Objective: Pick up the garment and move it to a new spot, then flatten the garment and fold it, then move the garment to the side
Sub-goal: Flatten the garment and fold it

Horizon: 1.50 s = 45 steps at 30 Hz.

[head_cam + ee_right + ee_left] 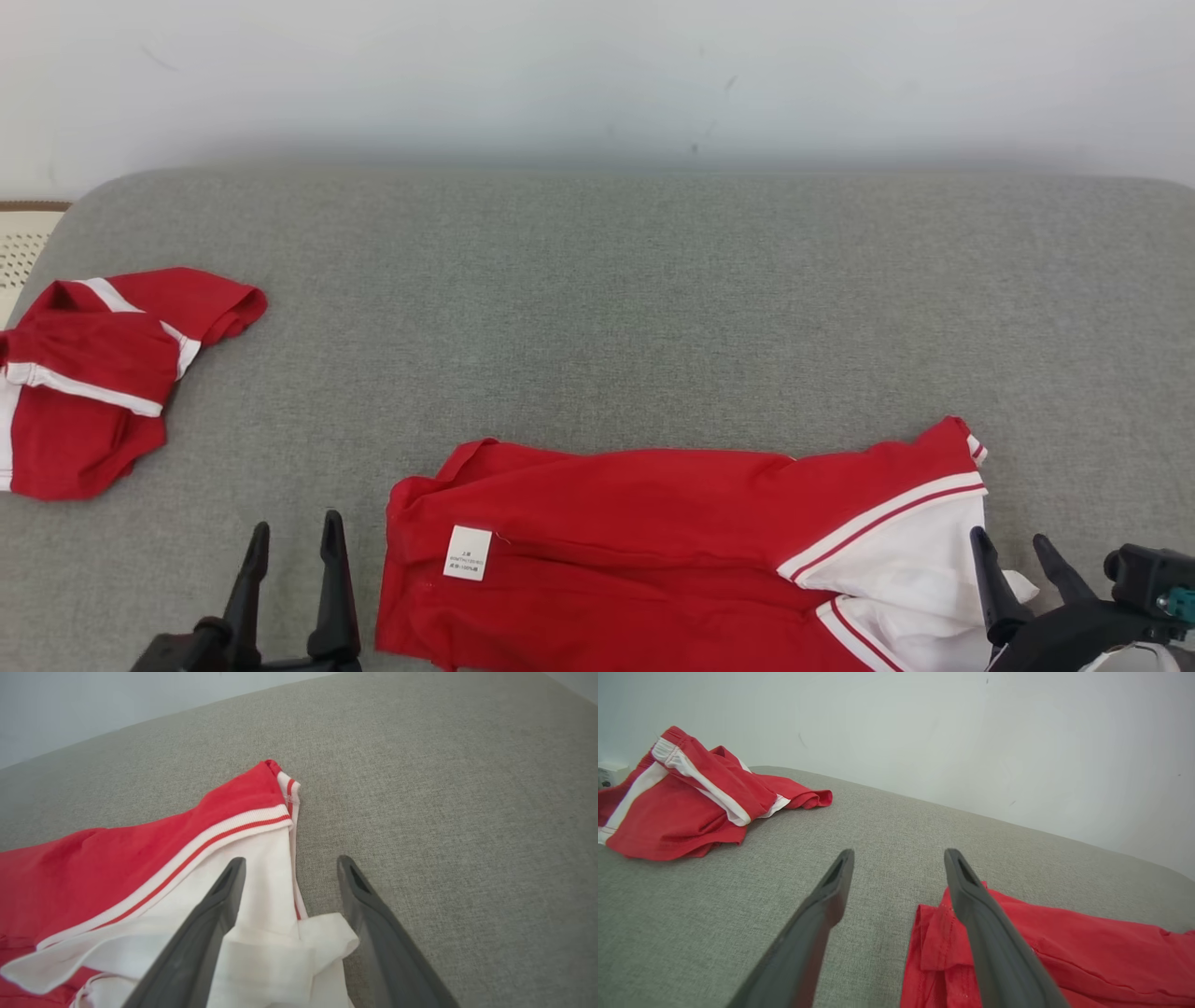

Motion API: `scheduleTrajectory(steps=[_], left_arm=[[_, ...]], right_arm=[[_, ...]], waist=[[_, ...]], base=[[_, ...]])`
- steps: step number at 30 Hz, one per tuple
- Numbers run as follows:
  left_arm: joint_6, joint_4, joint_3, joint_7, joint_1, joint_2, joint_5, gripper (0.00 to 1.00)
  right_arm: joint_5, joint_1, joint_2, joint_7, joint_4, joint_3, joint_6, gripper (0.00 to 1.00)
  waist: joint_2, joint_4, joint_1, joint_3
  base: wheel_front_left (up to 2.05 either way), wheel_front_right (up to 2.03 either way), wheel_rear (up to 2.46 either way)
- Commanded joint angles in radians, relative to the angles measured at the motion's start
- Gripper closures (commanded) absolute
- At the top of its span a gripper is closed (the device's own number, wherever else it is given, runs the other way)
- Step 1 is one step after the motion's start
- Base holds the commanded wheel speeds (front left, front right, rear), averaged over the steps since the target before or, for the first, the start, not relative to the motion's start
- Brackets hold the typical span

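Red garment (635,523) w/ white trim (878,525), roughly flat; L gripper (295,521), R gripper (1008,536) released.

The left gripper (899,855) reaches up from the bottom edge, its 2 dark fingers spread wide with bare grey cushioned surface (878,812) between them. A red garment (1064,952) lies flat at the lower right, its folded edge passing behind the finger on that side. A bunched red and white garment (682,812) sits well apart at the upper left. A pale wall (971,742) rises behind.
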Motion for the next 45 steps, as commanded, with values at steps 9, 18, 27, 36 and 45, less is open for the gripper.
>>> scheduleTrajectory(steps=[9, 18, 27, 36, 45], left_arm=[[-0.006, -0.007, 0.008, -0.005, 0.024, -0.020, 0.030, 0.00], [-0.018, 0.005, 0.024, -0.005, 0.023, -0.027, 0.041, 0.00], [-0.024, 0.008, 0.044, -0.005, 0.032, -0.034, 0.047, 0.00], [-0.021, 0.002, 0.056, -0.005, 0.046, -0.040, 0.050, 0.00], [-0.027, 0.011, 0.066, -0.005, 0.053, -0.044, 0.053, 0.00]], right_arm=[[-0.021, -0.037, 0.013, 0.032, 0.144, 0.025, 0.000, 0.00], [-0.004, -0.050, 0.008, 0.036, 0.195, 0.068, 0.000, 1.00], [-0.027, -0.074, -0.037, -0.027, 0.210, -0.005, -0.001, 1.00], [-0.037, -0.037, -0.085, -0.013, 0.136, -0.134, -0.001, 1.00], [0.023, -0.010, -0.039, 0.074, -0.101, -0.084, -0.001, 1.00]], waist=[[0.0000, 0.030, 0.0000, 0.013], [0.0000, 0.032, 0.0000, 0.009], [0.0000, 0.018, 0.0000, -0.004], [0.0000, -0.011, 0.0000, -0.012], [0.0000, -0.045, 0.0000, -0.029]], base=[[0.00, 0.00, 0.00], [0.00, 0.00, 0.00], [0.00, 0.00, 0.00], [0.00, 0.00, 0.00], [0.00, 0.00, 0.00]])
